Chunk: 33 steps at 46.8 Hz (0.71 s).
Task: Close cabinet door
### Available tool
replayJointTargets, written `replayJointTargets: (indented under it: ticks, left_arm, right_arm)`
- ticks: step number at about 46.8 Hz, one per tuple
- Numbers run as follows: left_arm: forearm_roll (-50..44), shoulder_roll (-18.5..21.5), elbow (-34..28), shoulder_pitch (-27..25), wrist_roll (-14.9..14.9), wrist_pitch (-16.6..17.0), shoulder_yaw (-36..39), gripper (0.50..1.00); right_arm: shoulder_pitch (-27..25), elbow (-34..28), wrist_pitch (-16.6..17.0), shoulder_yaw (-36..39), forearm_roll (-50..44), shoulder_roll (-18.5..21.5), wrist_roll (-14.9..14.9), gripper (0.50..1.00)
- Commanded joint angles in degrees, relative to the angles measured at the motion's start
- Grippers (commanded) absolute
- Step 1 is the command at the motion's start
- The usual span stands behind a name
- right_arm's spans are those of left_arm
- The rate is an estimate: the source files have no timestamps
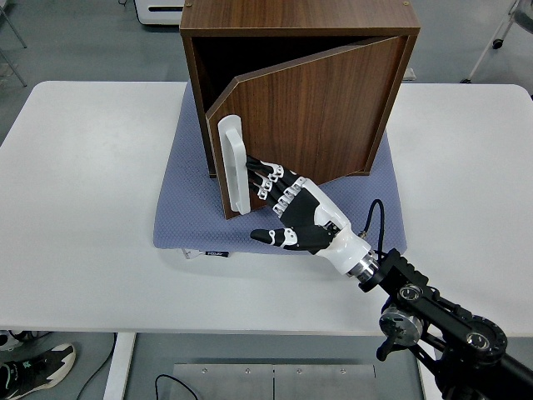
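cabinet door (312,112) ajar; one right hand (293,215), fingers (265,177) spread, touches it.

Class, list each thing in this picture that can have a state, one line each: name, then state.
Dark wooden cabinet: upright on the mat, inside visible.
Wood-grain cabinet door: partly open, hinged on the right.
White bar handle: upright on the door's free edge.
Blue-grey padded mat: flat under the cabinet.
Right hand: open, fingertips at the door beside the handle.

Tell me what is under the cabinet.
The cabinet sits on a blue-grey mat lying on the white table. The mat's middle is covered by the cabinet, so anything there is hidden.
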Motion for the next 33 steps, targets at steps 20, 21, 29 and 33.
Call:
replayJointTargets:
  ticks: [20, 21, 29, 33]
  left_arm:
    - [0.0, 0.0, 0.0, 0.0, 0.0, 0.0, 0.0, 1.0]
    - [0.0, 0.0, 0.0, 0.0, 0.0, 0.0, 0.0, 1.0]
    - [0.0, 0.0, 0.0, 0.0, 0.0, 0.0, 0.0, 1.0]
    - [0.0, 0.0, 0.0, 0.0, 0.0, 0.0, 0.0, 1.0]
  right_arm:
    - [1.9, -4.1, -0.4, 0.3, 0.7, 0.4, -1.0, 1.0]
    - [2.0, -4.4, -0.4, 0.3, 0.7, 0.6, -1.0, 1.0]
    - [3.4, -6.8, -0.4, 0.6, 1.0, 1.2, -1.5, 1.0]
    - [3.8, -8.1, -0.6, 1.1, 1.0, 1.5, -1.7, 1.0]
